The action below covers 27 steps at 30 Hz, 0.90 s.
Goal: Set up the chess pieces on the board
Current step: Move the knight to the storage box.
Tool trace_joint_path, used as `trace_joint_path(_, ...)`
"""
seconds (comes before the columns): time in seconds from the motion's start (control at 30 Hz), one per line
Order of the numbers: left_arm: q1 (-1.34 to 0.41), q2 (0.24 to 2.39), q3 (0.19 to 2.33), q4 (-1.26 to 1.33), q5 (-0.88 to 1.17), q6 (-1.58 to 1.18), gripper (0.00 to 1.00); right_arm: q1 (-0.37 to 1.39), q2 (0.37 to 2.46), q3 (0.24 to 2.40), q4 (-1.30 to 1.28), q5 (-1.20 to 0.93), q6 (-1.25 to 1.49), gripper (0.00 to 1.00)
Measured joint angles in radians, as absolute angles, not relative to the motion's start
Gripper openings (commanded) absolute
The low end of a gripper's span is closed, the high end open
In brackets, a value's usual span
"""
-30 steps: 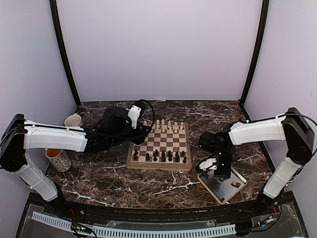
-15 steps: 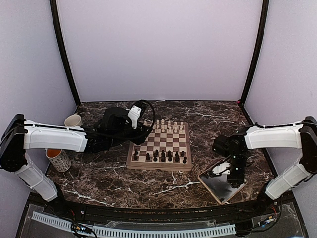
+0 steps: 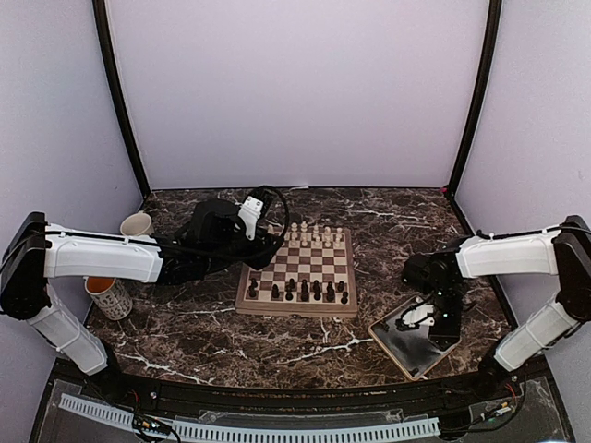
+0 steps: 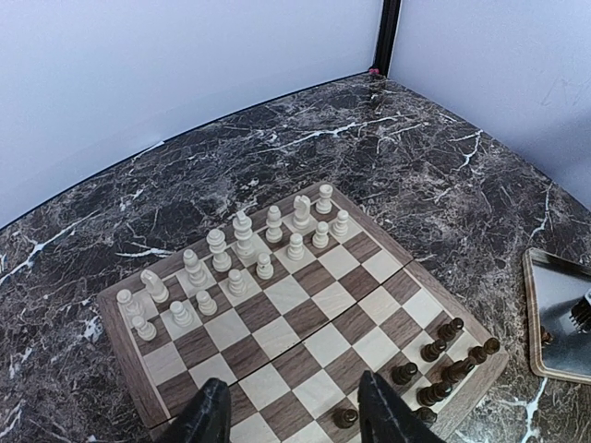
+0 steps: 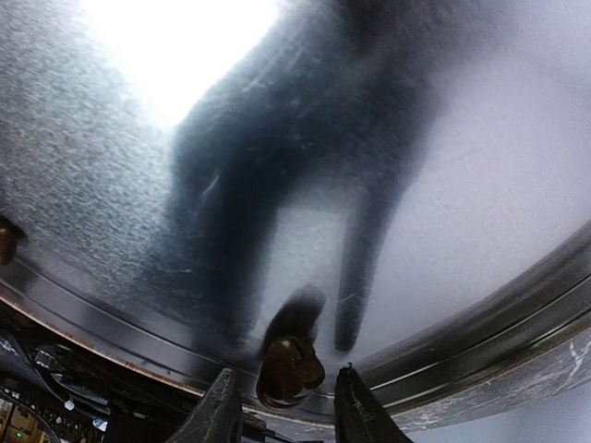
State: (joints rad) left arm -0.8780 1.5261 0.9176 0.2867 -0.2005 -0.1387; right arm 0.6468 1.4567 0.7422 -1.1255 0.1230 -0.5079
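Observation:
The board [image 3: 295,312] lies mid-table, with dark brown chess pieces [image 3: 305,291] in its near rows and cream chessmen [image 3: 314,233] in the far rows. My left gripper [image 3: 257,242] hovers over the board's left edge. In the left wrist view it [image 4: 295,420] is open and empty above the squares, and the dark pieces [image 4: 443,355] stand to its right. My right gripper [image 3: 440,321] is down in the metal tray [image 3: 406,355]. Its open jaws [image 5: 288,406] straddle a lying dark piece [image 5: 289,369], with a gap on each side.
The tray's raised rim [image 5: 517,323] runs just behind the straddled piece, and another dark piece [image 5: 5,240] shows at the left edge of that view. A white mug [image 3: 137,223] and a patterned cup [image 3: 108,297] stand at the table's left.
The right arm swung right and moved its gripper into the tray's near right part, around a dark piece. The left arm has not moved.

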Motion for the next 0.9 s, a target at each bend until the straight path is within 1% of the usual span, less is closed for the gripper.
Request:
trace_joint_path(0.13,-0.878,1.526,0.918,0.287,-0.200,-0.139,0.50,0.647,1.483,0.730,-1.120,0.150,-0.512,0.25)
trace_joint_path(0.23,-0.878,1.526,0.918,0.287,-0.200,-0.139,0.50,0.647,1.501,0.730,-1.108,0.170,-0.515,0.21)
trace_joint_path(0.4,-0.878,1.526,0.918,0.287,-0.202,-0.139,0.50,0.647,1.529,0.757,-1.099,0.195,-0.519,0.18)
trace_joint_path(0.5,-0.878,1.526,0.917,0.287,-0.204,-0.139,0.50,0.647,1.557,0.809,-1.090,0.194,-0.521,0.17)
trace_joint_path(0.67,-0.878,1.526,0.917,0.287,-0.204,-0.139,0.50,0.657,1.643,0.920,-1.056,0.176,-0.519,0.18)
trace_joint_path(0.77,-0.878,1.526,0.917,0.287,-0.204,-0.139,0.50,0.674,1.682,0.956,-1.028,0.164,-0.520,0.24)
trace_joint_path(0.9,-0.878,1.526,0.917,0.287,-0.205,-0.139,0.50,0.682,1.688,0.953,-1.000,0.155,-0.519,0.29)
